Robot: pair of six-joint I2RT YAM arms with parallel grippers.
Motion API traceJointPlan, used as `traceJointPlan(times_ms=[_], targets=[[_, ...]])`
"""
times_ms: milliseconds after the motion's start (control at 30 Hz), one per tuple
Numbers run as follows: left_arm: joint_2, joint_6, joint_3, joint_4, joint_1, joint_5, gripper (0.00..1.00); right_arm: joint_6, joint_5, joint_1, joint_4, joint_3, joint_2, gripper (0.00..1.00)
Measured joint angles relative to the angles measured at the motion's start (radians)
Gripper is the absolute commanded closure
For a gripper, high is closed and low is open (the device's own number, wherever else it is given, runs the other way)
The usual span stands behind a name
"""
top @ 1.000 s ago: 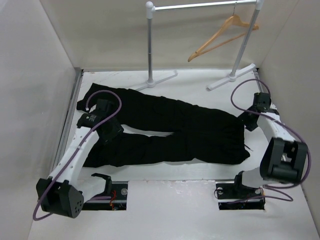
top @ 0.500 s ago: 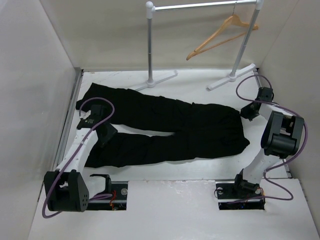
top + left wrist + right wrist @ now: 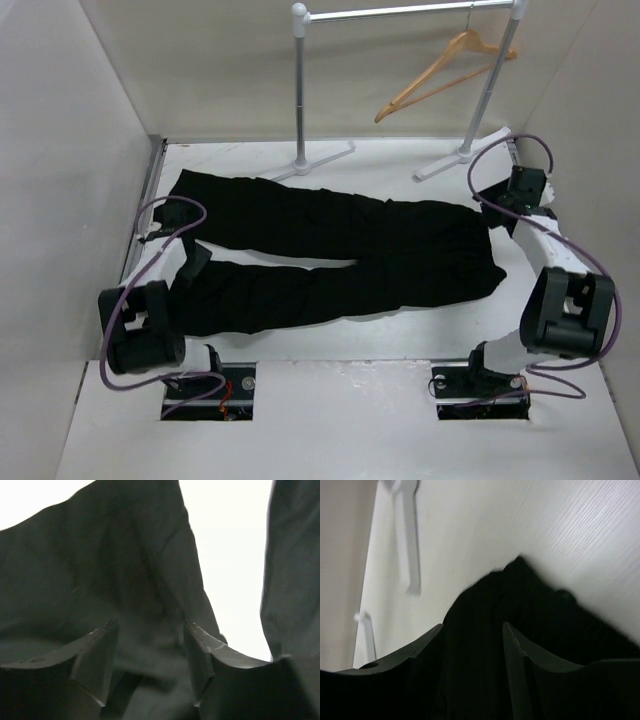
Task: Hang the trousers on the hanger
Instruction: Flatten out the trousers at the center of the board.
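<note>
The black trousers lie spread flat on the white table, waist to the right, the two legs running left. My left gripper sits at the near leg's upper edge close to the cuffs. In the left wrist view its jaws stand a little apart with bunched black cloth between them. My right gripper is at the waistband's far right corner. In the right wrist view black fabric fills its jaws. The tan wooden hanger hangs on the rack's rail at the back right.
The silver rack stands at the back with its white feet on the table; one foot shows in the right wrist view. Grey walls close in the left, back and right sides. Both arm bases sit at the near edge.
Both arms have moved, the left gripper to the left, the right toward the back. The waistband corner has gone with the right gripper and the trousers lie straighter.
</note>
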Motion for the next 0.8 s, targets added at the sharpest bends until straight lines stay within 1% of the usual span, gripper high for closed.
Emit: traceJointPlan(times_ms=[67, 167, 200, 267, 367, 400, 467, 533, 567, 633, 667, 700, 767, 800], targets=[[0.068, 0.000, 0.007, 0.043, 0.000, 0.000, 0.63, 0.006, 0.001, 0.050, 0.003, -0.061, -0.081, 0.45], [0.153, 0.001, 0.026, 0.097, 0.013, 0.003, 0.87, 0.010, 0.002, 0.106, -0.002, -0.130, -0.180, 0.45], [0.171, 0.000, 0.033, 0.110, 0.021, 0.005, 0.92, 0.010, 0.002, 0.124, -0.003, -0.145, -0.210, 0.45], [0.196, 0.002, 0.051, 0.132, 0.037, 0.004, 0.96, 0.008, 0.002, 0.159, -0.004, -0.174, -0.269, 0.45], [0.215, 0.003, 0.099, 0.152, 0.057, 0.003, 0.97, 0.000, -0.002, 0.216, -0.010, -0.219, -0.360, 0.44], [0.227, 0.003, 0.126, 0.156, 0.064, 0.002, 0.95, -0.005, -0.003, 0.235, -0.013, -0.239, -0.391, 0.42], [0.266, 0.004, 0.193, 0.170, 0.079, -0.003, 0.84, -0.013, -0.006, 0.267, -0.032, -0.288, -0.454, 0.40], [0.317, 0.007, 0.260, 0.190, 0.086, -0.007, 0.63, -0.023, -0.009, 0.291, -0.063, -0.338, -0.509, 0.36], [0.340, 0.008, 0.292, 0.194, 0.089, -0.007, 0.55, -0.028, -0.008, 0.301, -0.082, -0.357, -0.528, 0.35], [0.359, 0.010, 0.323, 0.201, 0.091, -0.008, 0.47, -0.043, -0.008, 0.333, -0.125, -0.395, -0.568, 0.35], [0.351, 0.014, 0.324, 0.200, 0.090, -0.011, 0.45, -0.049, -0.009, 0.354, -0.148, -0.408, -0.587, 0.37], [0.333, 0.015, 0.318, 0.192, 0.090, -0.016, 0.43, -0.055, -0.009, 0.378, -0.172, -0.419, -0.608, 0.44], [0.255, 0.018, 0.275, 0.185, 0.091, -0.024, 0.42, -0.069, -0.010, 0.425, -0.213, -0.430, -0.655, 0.73], [0.188, 0.018, 0.233, 0.178, 0.097, -0.027, 0.42, -0.073, -0.013, 0.447, -0.233, -0.431, -0.680, 0.83]])
